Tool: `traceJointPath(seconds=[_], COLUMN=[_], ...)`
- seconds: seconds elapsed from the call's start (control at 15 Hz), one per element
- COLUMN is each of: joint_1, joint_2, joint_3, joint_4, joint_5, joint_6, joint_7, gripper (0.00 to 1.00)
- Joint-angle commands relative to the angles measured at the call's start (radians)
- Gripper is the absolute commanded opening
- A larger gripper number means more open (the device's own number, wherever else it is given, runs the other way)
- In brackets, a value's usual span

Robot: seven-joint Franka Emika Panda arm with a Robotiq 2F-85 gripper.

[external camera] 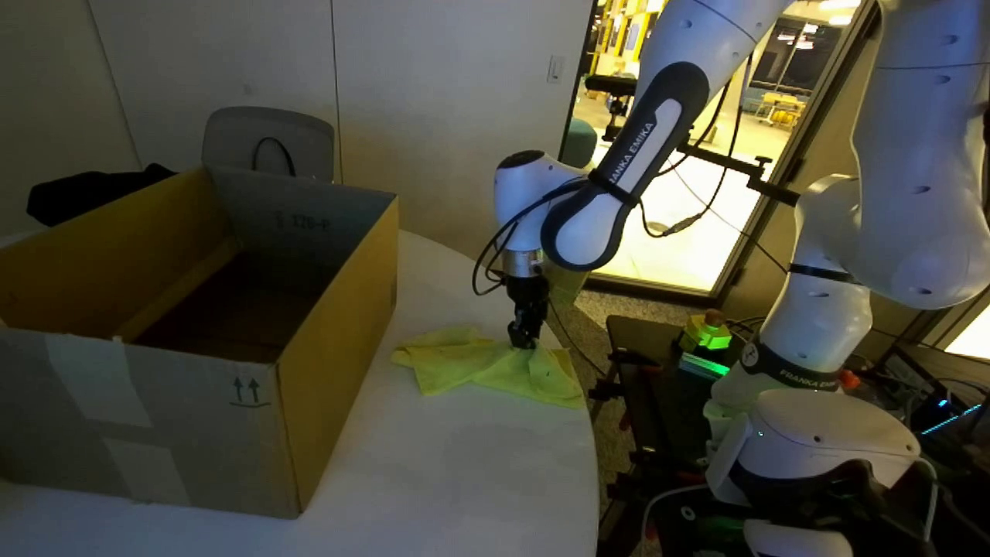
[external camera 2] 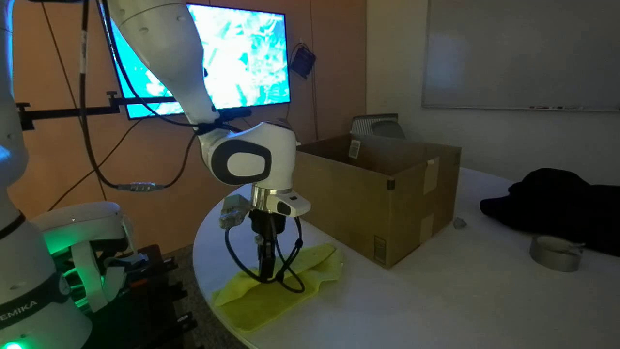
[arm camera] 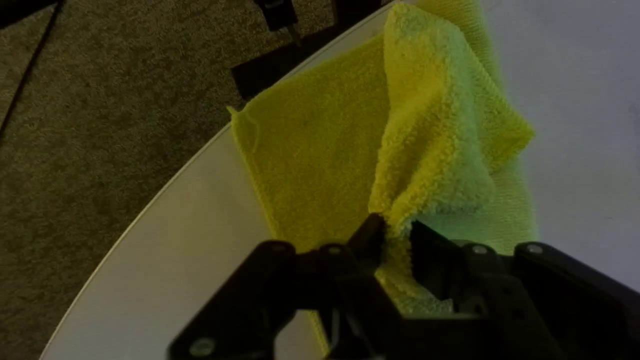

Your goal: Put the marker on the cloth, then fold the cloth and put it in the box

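Cloth (external camera: 479,370), yellow-green and wrinkled, lies partly folded over itself on the white worktop (external camera: 456,480), and we see the jaws slightly open and opening at it: in the wrist view a ridge of fabric stands between them.

Going left to right in an exterior view, we start at the cardboard box (external camera: 340,348), open at the top with upright walls. Its long wall stands just beside the cloth's left end, leaving a thin strip of worktop between them. Rightward, the cloth runs out to the worktop's curved edge; in the wrist view one corner pokes slightly past that edge, so we have hardly any room on this side. More room shows on the near side, where worktop runs from the foot of the box across to the curve. The arm (external camera: 661,147) reaches in from the right, its jaws pointing down.

For our count, left to right again: one box bearing two printed arrows (external camera: 254,387), one grey chair back (external camera: 232,147) behind it, one cloth, one arm. In an exterior view we add one lit screen (external camera 2: 247,58), one small grey lump (external camera 2: 459,223) beside the box, one grey roll (external camera 2: 556,254) and, behind it, one black heap (external camera 2: 557,208); a broad sweep of worktop lies between cloth and roll.
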Motion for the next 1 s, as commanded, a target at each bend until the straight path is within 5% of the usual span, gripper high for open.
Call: traceJointPath(seconds=[0.0,0.47,0.93], joint_1=[0.000,-0.011,0.001], joint_2=[0.004,-0.111,-0.132], joint_3=[0.011,0.037,0.122], joint_4=[0.017,-0.065,-0.080], joint_5=[0.039,0.049,0.171], joint_6=[-0.040,-0.063,-0.041], joint_7=[0.005,-0.088,-0.264], gripper=[0.44,0.98,1.00])
